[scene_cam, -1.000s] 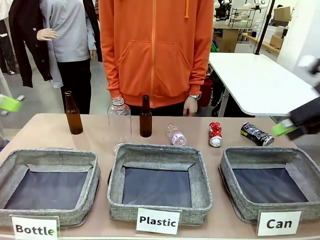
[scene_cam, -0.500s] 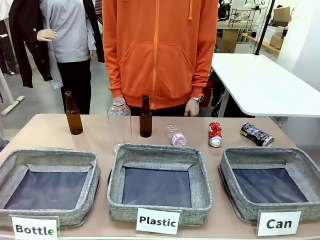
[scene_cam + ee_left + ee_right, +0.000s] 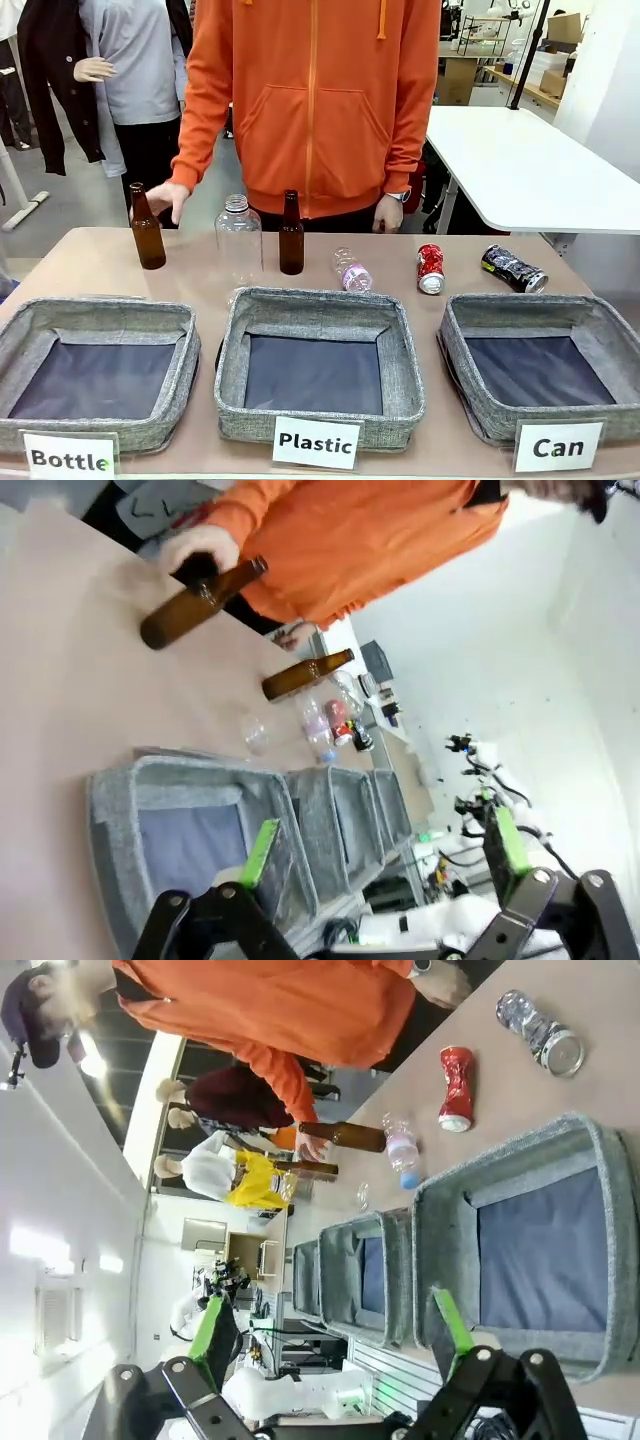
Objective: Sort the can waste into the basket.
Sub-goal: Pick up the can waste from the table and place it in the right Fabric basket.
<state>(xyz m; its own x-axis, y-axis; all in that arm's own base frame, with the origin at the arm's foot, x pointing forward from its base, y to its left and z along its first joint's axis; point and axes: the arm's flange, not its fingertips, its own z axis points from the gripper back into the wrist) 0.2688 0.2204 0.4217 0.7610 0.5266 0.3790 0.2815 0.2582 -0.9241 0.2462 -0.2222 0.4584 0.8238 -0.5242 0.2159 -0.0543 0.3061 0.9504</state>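
Right wrist view: your right gripper [image 3: 330, 1305] gaped wide, red can [image 3: 457, 1088] and black can [image 3: 540, 1032] lying sideways just beyond the basket [image 3: 440, 1260]. Your left gripper [image 3: 385, 845], wide too, sat farther off.

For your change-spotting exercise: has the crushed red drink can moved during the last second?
No. The crushed red drink can lies where it was, beyond the far left corner of the grey woven basket labelled Can.

I see bare table [image 3: 468, 272] between the red can [image 3: 430, 268] and black can [image 3: 514, 268], behind the basket [image 3: 530, 311]; a person's hand [image 3: 386, 213] hangs near the far edge, perhaps over it.
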